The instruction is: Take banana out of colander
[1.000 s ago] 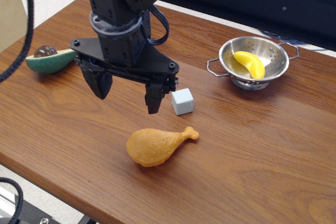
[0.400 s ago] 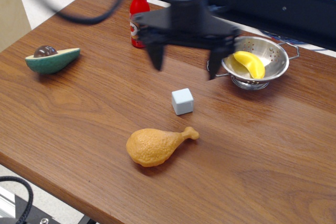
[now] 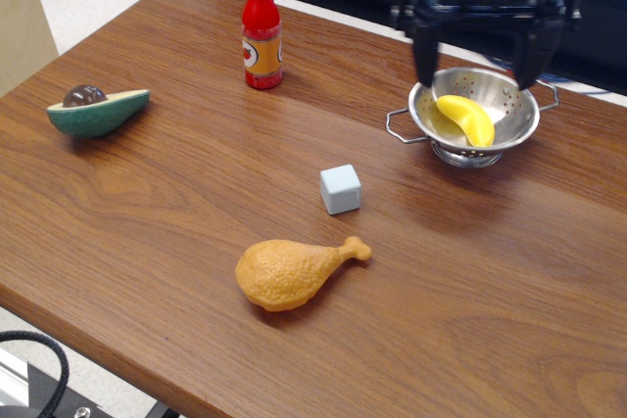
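Wood-grain tabletop [image 3: 176, 203] filled the view, with a dark blue structure running behind its far edge. Above the far right corner hung the gripper [image 3: 478, 73], its two black fingers spread wide and pointing down, one on each side of the colander's [image 3: 515, 105] far rim, holding nothing. Directly below lay the banana [image 3: 466, 117], resting on the inner slope of the steel bowl, curved and tilted toward the left side.

It looked like smooth, hard plastic: probably light, stiff and somewhat slippery, so a pinch across its thick middle, jaws square to its length, seemed the safest hold. The colander appeared light as well, on a narrow ring base, and might shift or tip if a finger pressed its wall.

Farther out stood a small grey cube [image 3: 340, 189], a toy drumstick [image 3: 292, 272], a red sauce bottle [image 3: 261, 28] and an avocado half [image 3: 96, 110].
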